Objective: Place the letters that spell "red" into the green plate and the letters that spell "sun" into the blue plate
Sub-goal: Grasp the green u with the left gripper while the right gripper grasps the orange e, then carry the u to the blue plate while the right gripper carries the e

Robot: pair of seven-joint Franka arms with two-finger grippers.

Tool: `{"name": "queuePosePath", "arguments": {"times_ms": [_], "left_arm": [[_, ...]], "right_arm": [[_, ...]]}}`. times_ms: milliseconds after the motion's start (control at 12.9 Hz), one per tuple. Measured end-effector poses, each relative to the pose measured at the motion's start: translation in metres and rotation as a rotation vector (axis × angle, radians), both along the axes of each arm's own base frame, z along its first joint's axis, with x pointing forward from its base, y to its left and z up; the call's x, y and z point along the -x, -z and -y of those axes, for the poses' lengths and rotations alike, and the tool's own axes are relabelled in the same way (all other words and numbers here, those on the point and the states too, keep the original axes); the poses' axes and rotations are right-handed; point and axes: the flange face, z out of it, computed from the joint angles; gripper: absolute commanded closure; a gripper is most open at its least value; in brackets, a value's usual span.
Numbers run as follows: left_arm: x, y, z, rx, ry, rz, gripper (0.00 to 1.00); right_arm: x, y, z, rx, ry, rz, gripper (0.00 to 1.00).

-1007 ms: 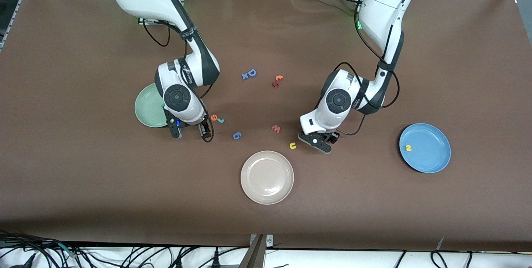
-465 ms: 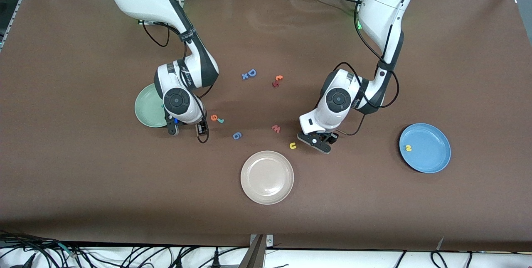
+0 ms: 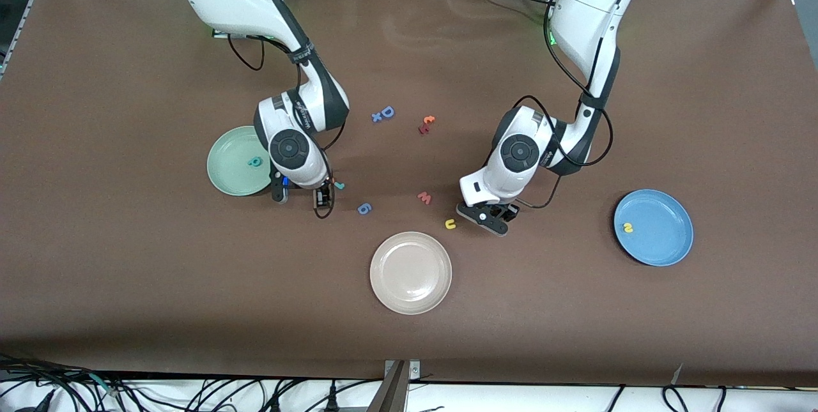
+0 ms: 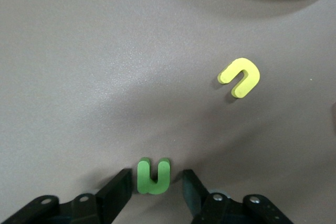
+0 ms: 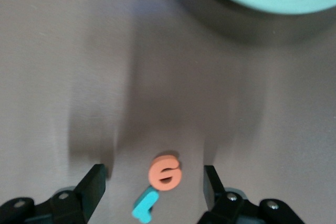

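The left gripper [image 4: 156, 195] is low over the table [image 3: 128, 271] near its middle, just toward the left arm's end from the yellow "u" [image 3: 450, 224]. In the left wrist view its fingers [image 4: 118, 192] are narrowed around the dark green "n" [image 4: 153, 176], one on each side; whether they already press it is hard to say, since thin gaps seem to remain.

The right gripper [image 5: 156, 190] is down at the table beside the green plate [image 3: 223, 175], its fingers wide apart. The orange "e" [image 5: 165, 172] and the teal "r" [image 5: 146, 205] lie touching each other between them, neither one held. In the front view only the "r" shows, peeking out beside the gripper.

The teal "d" [image 3: 257, 161] lies in the green plate, which sits toward the right arm's end of the table. The yellow "s" [image 3: 628, 228] lies in the blue plate [image 3: 664, 239], near the left arm's end.

The cream plate [image 3: 410, 290] sits nearer the front edge, at the middle. The blue "g" [image 3: 364, 209], the pink "w" [image 3: 424, 197], the blue "D" [image 3: 386, 112] and a pair of red letters [image 3: 426, 124] are scattered across the middle.
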Motion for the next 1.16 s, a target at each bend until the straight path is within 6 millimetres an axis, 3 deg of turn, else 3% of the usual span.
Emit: {"name": "queuePosePath", "arguments": {"times_ms": [77,155,310,542,697,852,1007,1162], "left_arm": [[0.0,0.0,0.0,0.0,0.0,0.0,0.67],[0.0,0.0,0.0,0.002,0.0,0.004,0.77],[-0.001,-0.001,0.0,0.002,0.0,0.005,0.88],[-0.002,-0.001,-0.002,0.002,-0.003,0.011,0.92],[-0.01,-0.005,-0.012,-0.006,-0.018,0.027,0.92],[-0.026,-0.021,-0.036,-0.015,-0.023,0.049,0.92],[-0.044,-0.047,-0.074,-0.016,-0.014,0.06,0.91],[-0.054,-0.064,-0.121,-0.024,-0.013,0.046,0.89]], "right_arm": [[0.002,0.004,-0.001,0.003,0.002,-0.003,0.28],[0.002,0.004,-0.001,0.002,0.003,0.0,0.37],[0.002,0.003,-0.001,0.0,0.004,0.003,0.61],[0.001,0.002,-0.001,0.0,0.004,0.004,0.79],[0.002,0.002,-0.002,0.0,0.004,0.002,0.81],[0.002,0.001,-0.002,0.0,0.003,0.002,0.81],[0.002,0.0,-0.001,0.004,-0.006,-0.01,0.81],[-0.002,-0.017,0.01,0.016,-0.053,-0.044,0.8]]}}
